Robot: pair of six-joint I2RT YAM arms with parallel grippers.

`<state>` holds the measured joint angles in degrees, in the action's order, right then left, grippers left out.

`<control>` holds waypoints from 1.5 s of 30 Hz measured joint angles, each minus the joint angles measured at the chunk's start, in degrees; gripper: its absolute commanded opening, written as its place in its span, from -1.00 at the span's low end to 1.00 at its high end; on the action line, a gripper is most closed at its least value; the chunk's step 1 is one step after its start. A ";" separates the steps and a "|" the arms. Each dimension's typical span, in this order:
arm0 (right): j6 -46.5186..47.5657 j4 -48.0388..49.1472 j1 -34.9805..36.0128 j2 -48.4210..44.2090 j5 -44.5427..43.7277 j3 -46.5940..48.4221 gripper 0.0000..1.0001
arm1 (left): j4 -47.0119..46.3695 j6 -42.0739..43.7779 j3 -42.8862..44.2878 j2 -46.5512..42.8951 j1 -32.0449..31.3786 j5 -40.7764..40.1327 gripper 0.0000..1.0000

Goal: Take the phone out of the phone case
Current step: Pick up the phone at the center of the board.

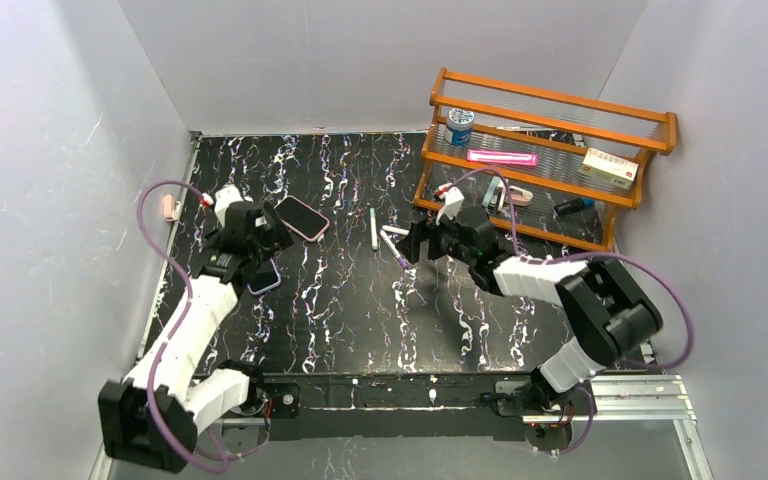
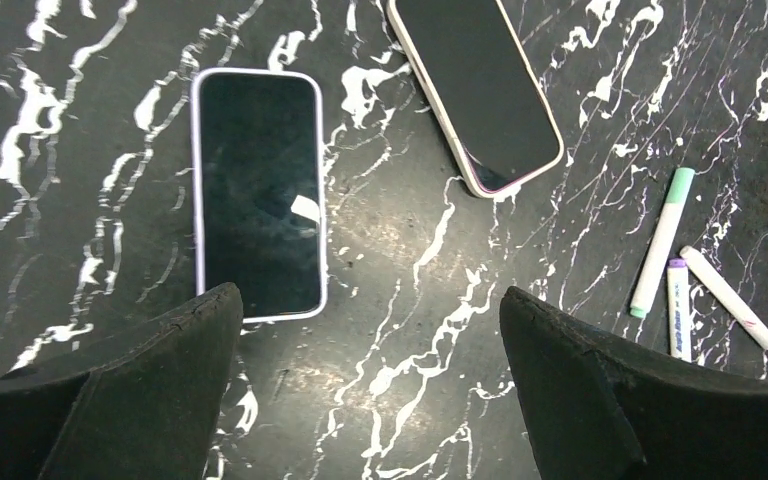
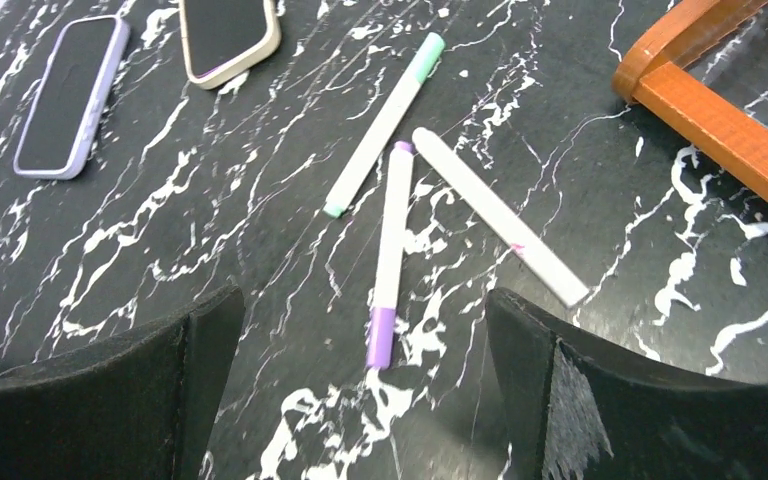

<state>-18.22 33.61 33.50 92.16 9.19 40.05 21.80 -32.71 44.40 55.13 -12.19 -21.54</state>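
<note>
Two phones lie screen-up on the black marbled table, and I cannot tell which the task means. One sits in a lilac case (image 2: pixel 258 190) (image 3: pixel 70 95) (image 1: pixel 265 277). The other sits in a pinkish-cream case (image 2: pixel 478 85) (image 3: pixel 228 35) (image 1: pixel 301 217), tilted, farther back. My left gripper (image 2: pixel 370 300) (image 1: pixel 260 245) hovers open over bare table just short of the lilac phone's near end, with nothing between its fingers. My right gripper (image 3: pixel 365 310) (image 1: pixel 415 245) is open over the table's middle, above the purple cap of a marker, touching nothing.
Three markers lie together mid-table: green-capped (image 3: pixel 385 122), purple-capped (image 3: pixel 390 255) and white (image 3: pixel 500 215). An orange wooden shelf (image 1: pixel 550 160) with small items stands at the back right, its foot (image 3: pixel 720 100) close to the right gripper. Grey walls enclose the table.
</note>
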 measured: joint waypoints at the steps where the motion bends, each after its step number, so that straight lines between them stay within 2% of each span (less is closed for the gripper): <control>1: 0.46 0.59 0.37 -2.12 -0.07 -1.64 0.97 | 0.44 -0.68 1.18 2.49 0.00 0.74 0.96; 7: 0.57 6.49 1.46 -13.09 -1.22 -13.18 0.97 | 0.50 -4.50 9.40 17.59 -0.22 5.09 0.96; 16: -1.33 13.92 1.75 -13.79 -3.10 -17.57 0.97 | 0.92 -8.33 22.51 38.97 -6.10 5.66 0.96; 23: -1.51 16.35 1.90 -13.79 -3.58 -18.51 0.97 | 3.30 -12.79 31.52 49.00 -7.65 -0.63 0.96; 28: -1.44 16.61 2.14 -13.79 -4.17 -18.51 0.97 | 9.07 -17.11 40.04 56.81 -7.52 -6.03 0.96; 33: -1.38 16.68 2.25 -13.79 -4.33 -18.51 0.97 | 13.51 -20.24 45.31 62.38 -7.43 -7.80 0.96; 45: -1.29 16.26 2.32 -12.63 -4.11 -18.47 0.97 | 17.29 -25.68 45.66 63.93 -7.13 -8.24 0.96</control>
<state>-19.51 49.87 35.81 79.53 5.08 21.58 39.09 -58.39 90.06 119.07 -19.31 -29.78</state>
